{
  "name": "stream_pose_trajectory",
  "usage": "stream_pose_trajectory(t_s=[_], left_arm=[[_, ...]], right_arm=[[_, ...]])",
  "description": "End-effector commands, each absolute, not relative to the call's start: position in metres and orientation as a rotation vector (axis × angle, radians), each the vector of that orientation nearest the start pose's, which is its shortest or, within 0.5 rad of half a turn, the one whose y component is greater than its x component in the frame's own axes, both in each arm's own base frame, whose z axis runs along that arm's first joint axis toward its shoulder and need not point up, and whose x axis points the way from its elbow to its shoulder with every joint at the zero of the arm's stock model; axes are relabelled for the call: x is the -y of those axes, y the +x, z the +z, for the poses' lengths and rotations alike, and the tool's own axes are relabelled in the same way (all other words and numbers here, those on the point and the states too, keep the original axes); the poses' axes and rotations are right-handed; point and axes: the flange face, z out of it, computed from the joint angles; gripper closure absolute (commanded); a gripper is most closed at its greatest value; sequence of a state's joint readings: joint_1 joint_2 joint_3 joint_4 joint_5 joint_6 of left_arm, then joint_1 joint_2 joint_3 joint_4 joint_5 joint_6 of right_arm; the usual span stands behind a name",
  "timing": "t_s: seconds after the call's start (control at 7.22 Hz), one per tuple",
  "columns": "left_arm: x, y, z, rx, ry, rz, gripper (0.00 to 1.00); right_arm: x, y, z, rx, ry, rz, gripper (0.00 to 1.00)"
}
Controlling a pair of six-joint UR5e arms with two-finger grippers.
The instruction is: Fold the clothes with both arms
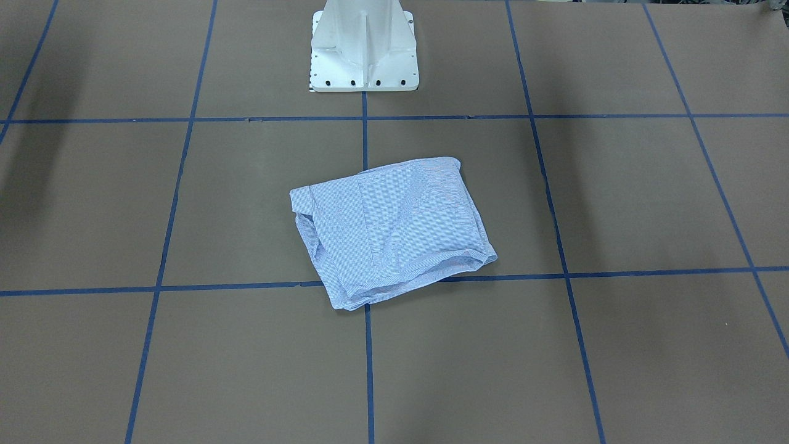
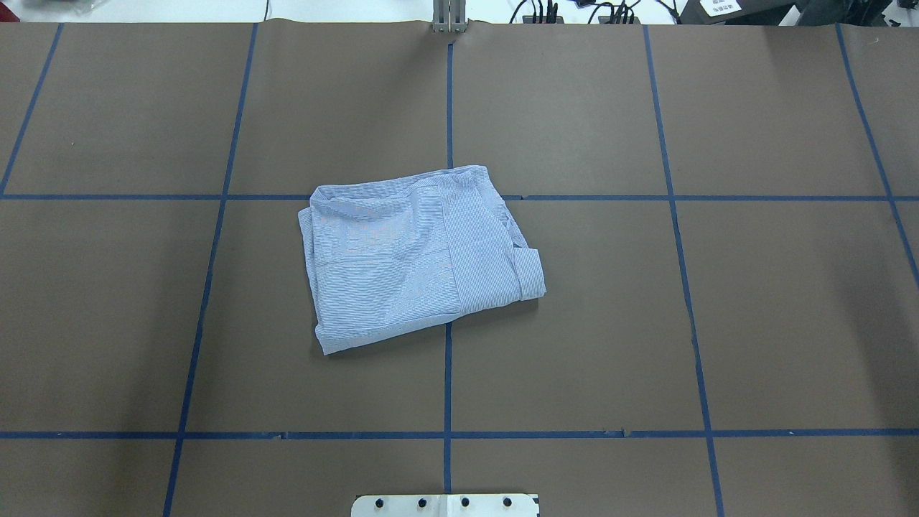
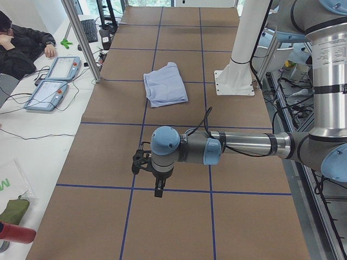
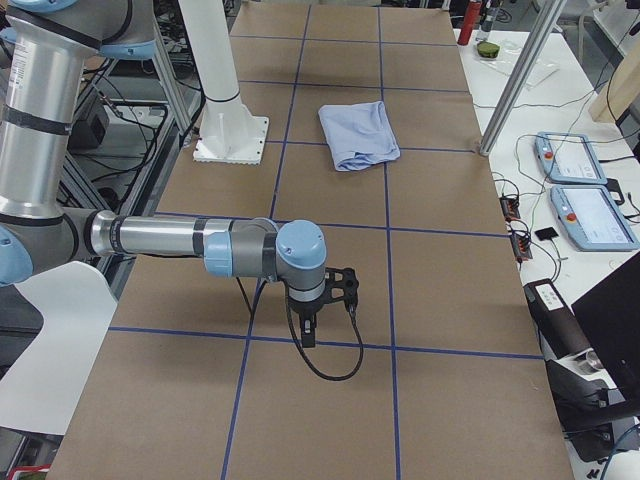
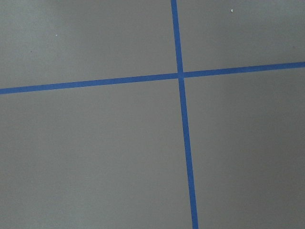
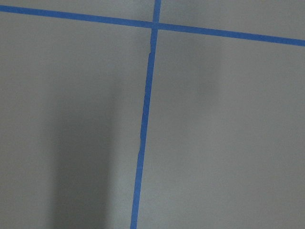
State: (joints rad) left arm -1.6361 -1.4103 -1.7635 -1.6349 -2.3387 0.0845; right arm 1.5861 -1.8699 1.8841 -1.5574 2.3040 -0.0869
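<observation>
Shirt fold, status: left gripper hangs over the table near its left end, right gripper near the right end. Side views only, so I can't tell whether either pair of fingers is apart or together. Both grippers are well apart from the cloth. It lies mid-table as a compact folded packet, nothing touching it. Folding looks done. Next move, if any: square up the uneven edge layers.
</observation>
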Motion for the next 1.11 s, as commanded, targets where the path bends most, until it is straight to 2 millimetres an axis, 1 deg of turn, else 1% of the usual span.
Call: stream_pose_trajectory(t_s=[0.0, 0.28, 0.42, 0.69, 0.97], left_arm=[[0.425, -0.093, 0.632, -0.743, 0.154, 0.059, 0.00], [0.425, -0.093, 0.632, -0.745, 0.154, 0.058, 0.00], [0.425, -0.093, 0.633, -0.743, 0.152, 0.057, 0.00], [0.424, -0.093, 0.629, -0.742, 0.160, 0.060, 0.00], [0.424, -0.093, 0.629, -0.742, 0.160, 0.061, 0.00]], right_arm=[[0.364, 0.072, 0.638, 0.730, 0.056, -0.081, 0.00], [0.364, 0.073, 0.640, 0.719, 0.056, -0.084, 0.00], [0.363, 0.073, 0.650, 0.720, 0.036, -0.076, 0.00], [0.363, 0.073, 0.652, 0.721, 0.032, -0.074, 0.00], [0.363, 0.073, 0.651, 0.725, 0.035, -0.075, 0.00]])
